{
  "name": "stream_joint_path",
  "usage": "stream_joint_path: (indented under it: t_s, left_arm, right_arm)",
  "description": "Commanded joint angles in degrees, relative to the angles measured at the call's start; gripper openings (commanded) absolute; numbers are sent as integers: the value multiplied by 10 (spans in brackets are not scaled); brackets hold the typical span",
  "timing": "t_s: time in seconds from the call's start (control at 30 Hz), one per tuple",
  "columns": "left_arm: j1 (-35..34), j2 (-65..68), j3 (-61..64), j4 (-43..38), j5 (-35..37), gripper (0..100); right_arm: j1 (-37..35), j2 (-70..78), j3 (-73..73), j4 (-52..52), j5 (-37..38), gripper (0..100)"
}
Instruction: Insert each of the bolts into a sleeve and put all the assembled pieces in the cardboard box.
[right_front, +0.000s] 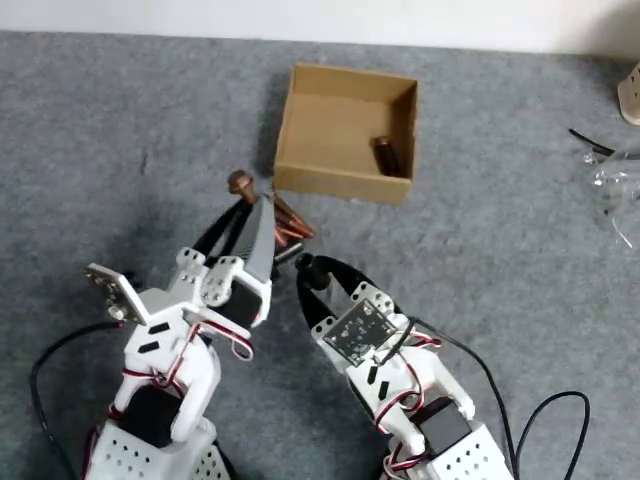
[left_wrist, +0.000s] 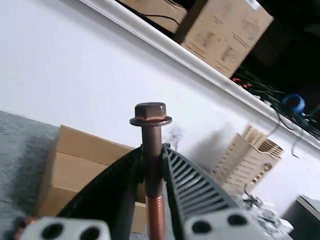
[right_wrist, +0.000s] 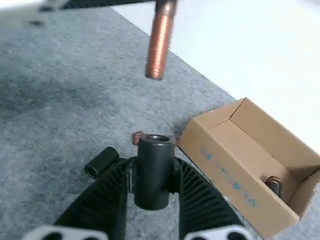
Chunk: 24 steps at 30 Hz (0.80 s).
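My left gripper (right_front: 250, 205) is shut on a copper bolt (left_wrist: 151, 150), whose hex head (right_front: 240, 183) sticks out past the fingertips. Its threaded end (right_wrist: 159, 47) hangs in the air above and beyond a black sleeve (right_wrist: 152, 172). My right gripper (right_front: 305, 270) is shut on that sleeve, which stands upright with its bore open. Just beyond both grippers sits the cardboard box (right_front: 340, 180), holding one dark assembled piece (right_front: 387, 155) in a corner (right_wrist: 274, 185). A second black sleeve (right_wrist: 101, 161) lies on the carpet beside my right gripper.
Several loose copper bolts (right_front: 291, 226) lie on the grey carpet between the left gripper and the box. Clear plastic and cables (right_front: 608, 170) sit at the far right. A white wall borders the carpet behind the box.
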Motion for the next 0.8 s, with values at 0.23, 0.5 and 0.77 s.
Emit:
stream_joint_path:
  t_s: [0.23, 0.5, 0.77]
  left_arm:
    - [90, 0, 0, 36, 0, 6]
    - [87, 0, 25, 36, -1, 6]
    - [45, 3, 34, -9, 4, 6]
  right_arm:
    - [-7, -12, 55, -22, 9, 5]
    - [16, -12, 55, -22, 9, 5]
    - [15, -12, 55, -22, 8, 5]
